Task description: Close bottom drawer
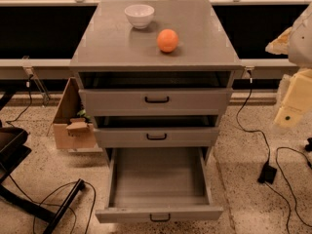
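Note:
The bottom drawer (159, 212) of the grey cabinet (117, 48) is pulled far out toward me. Its inside looks empty and its small black handle (160, 218) sits at the centre of the front panel. The middle drawer (156, 136) and the top drawer (156, 100) each stand slightly out, with a dark gap above them. My gripper (294, 101) is at the right edge of the view, cream-coloured, level with the top and middle drawers. It is well to the right of the cabinet and touches nothing.
A white bowl (139, 15) and an orange (167, 40) sit on the cabinet top. A cardboard box (70, 118) stands left of the cabinet. Black chair legs (29, 199) and cables (58, 199) lie at lower left. A cable and power brick (267, 172) lie at right.

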Controlling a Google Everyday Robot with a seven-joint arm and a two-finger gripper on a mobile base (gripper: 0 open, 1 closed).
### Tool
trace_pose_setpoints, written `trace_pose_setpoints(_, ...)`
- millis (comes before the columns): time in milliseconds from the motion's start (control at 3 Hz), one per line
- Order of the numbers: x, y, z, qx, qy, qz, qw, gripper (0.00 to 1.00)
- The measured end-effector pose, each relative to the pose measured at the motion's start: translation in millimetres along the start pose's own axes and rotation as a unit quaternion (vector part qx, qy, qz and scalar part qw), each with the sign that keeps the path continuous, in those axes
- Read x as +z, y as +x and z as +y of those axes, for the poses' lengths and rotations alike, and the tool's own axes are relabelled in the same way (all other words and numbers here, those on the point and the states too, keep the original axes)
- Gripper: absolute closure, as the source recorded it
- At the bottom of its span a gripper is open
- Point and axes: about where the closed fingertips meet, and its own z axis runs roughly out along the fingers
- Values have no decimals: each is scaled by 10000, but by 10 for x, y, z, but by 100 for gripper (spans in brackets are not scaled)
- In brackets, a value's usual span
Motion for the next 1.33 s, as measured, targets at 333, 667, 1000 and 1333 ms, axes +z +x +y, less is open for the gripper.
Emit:
trace_pose_setpoints(333, 0, 0, 0, 0, 0, 0, 10000, 0)
trace_pose_setpoints(667, 343, -7, 82, 47, -94, 93, 9999, 0)
trace_pose_setpoints(1000, 1165, -167, 176, 16, -97, 363, 9993, 0)
trace_pose_setpoints(1333, 2159, -255, 358, -182, -201, 676, 9973, 0)
